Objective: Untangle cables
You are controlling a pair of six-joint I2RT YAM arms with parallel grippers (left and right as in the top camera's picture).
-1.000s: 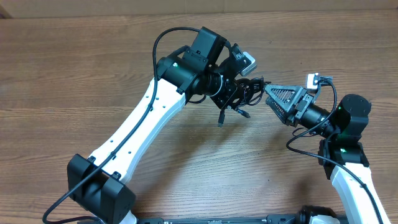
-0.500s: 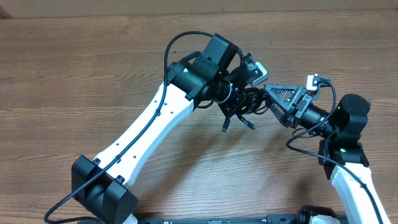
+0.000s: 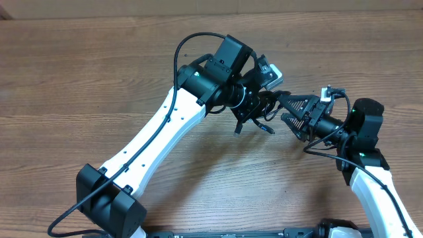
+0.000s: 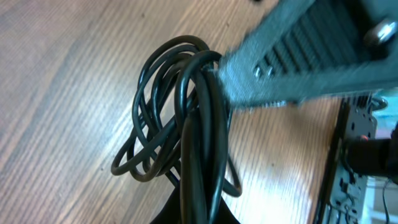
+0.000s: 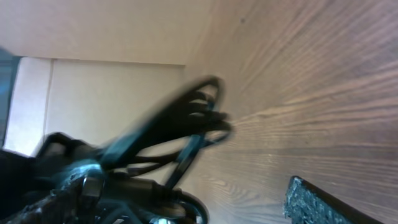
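Observation:
The cables [image 3: 264, 111] are a bunch of thin black loops hanging above the table, with two plug ends [image 3: 267, 129] dangling below. My left gripper [image 3: 254, 106] is shut on the bunch. In the left wrist view the loops [image 4: 165, 124] fan out from my jaws [image 4: 202, 211]. My right gripper [image 3: 283, 110] is open, its two fingers spread on either side of the bunch's right end. One of its fingers [image 4: 298, 59] crosses the top of the loops in the left wrist view. The right wrist view is blurred and shows the cables [image 5: 186, 127] close ahead.
The wooden table [image 3: 99, 79] lies under both arms. A thicker black cable [image 3: 185, 46] wired to the left arm arches over its wrist. The left arm's base [image 3: 109, 205] sits at the front left and the right arm's elbow [image 3: 363, 125] at the right.
My left gripper carried the bunch a little to the right, then held still. My right gripper has moved left up to the bunch and its fingers have spread apart.

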